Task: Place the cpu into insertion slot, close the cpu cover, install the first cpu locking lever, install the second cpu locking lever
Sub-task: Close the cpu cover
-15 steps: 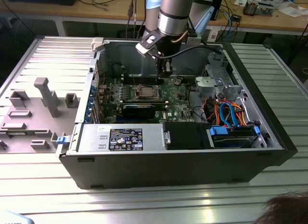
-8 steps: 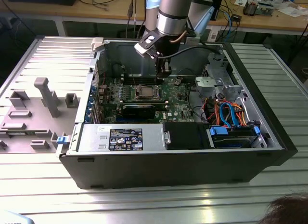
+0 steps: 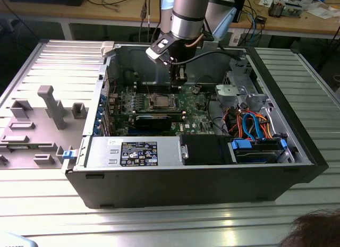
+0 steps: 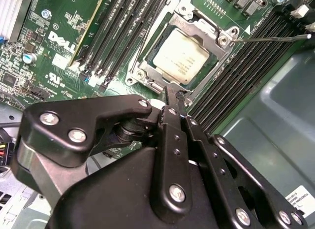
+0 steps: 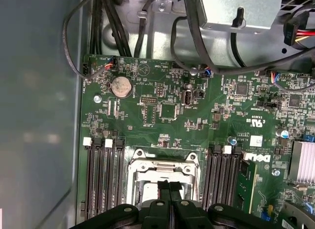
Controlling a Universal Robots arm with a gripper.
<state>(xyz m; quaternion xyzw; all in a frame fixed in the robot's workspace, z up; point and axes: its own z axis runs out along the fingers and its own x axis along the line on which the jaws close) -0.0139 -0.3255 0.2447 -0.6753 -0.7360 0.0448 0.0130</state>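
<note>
The small square cpu [image 4: 179,56], with its silvery-grey metal top, sits in the square insertion slot [image 4: 209,71]. The thin silvery cpu cover [image 4: 147,61], a metal frame with a square window, lies flat around it. A thin metal lever rod [image 4: 270,38] reaches from one corner of the insertion slot out over the long black memory slots [image 4: 251,66]. The black gripper [image 4: 174,96] hangs just above the insertion slot's edge, its two fingers clenched together with nothing seen between them.

In the exterior view the insertion slot lies midway on the green circuit board [image 3: 196,106], with the gripper just on its far side, inside the open dark grey computer case [image 3: 186,183]. Blue and orange cables [image 3: 249,125] bunch toward the exterior view's right. A grey plastic panel [image 3: 37,114] lies on the ribbed metal table [image 3: 159,220] at the exterior view's left.
</note>
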